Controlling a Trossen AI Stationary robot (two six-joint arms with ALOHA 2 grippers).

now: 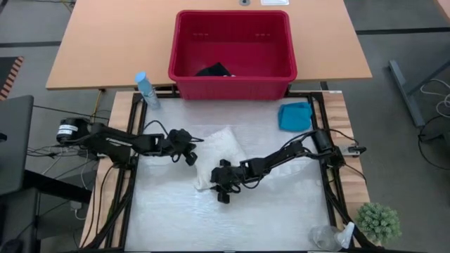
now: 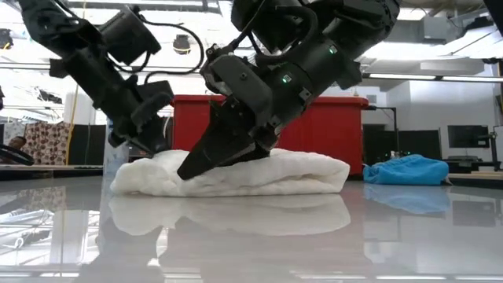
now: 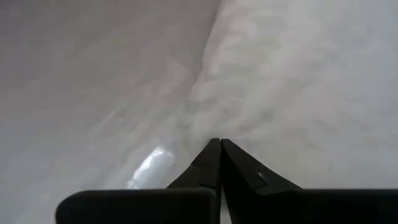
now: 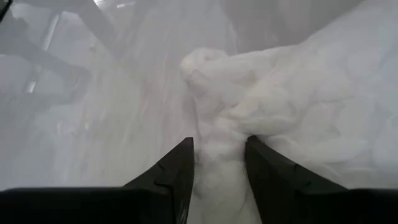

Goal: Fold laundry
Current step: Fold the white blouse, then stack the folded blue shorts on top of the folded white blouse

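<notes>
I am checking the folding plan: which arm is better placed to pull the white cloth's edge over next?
Probably the right. The right gripper already has a bunch of the white cloth between its fingers. The left gripper is shut and holds nothing, pointing at the cloth's far-left edge.

So the big thing here is the red plastic basket [image 1: 233, 53], sitting at the far edge of the white work counter [image 1: 211, 218], which is glossy enough to mirror stuff in the low view. Under and behind the basket there's a separate wooden table [image 1: 98, 42]. Just left of the basket, at its near corner, a pale blue bottle [image 1: 146, 89] stands upright. Way off from the basket, at the counter's near right corner, there's a little green potted plant [image 1: 379, 222] with some clear plastic thing [image 1: 329, 237] beside it, can't tell what exactly. Left of the basket, well away, a dark panel [image 1: 14, 144] pokes in at the edge.
</notes>
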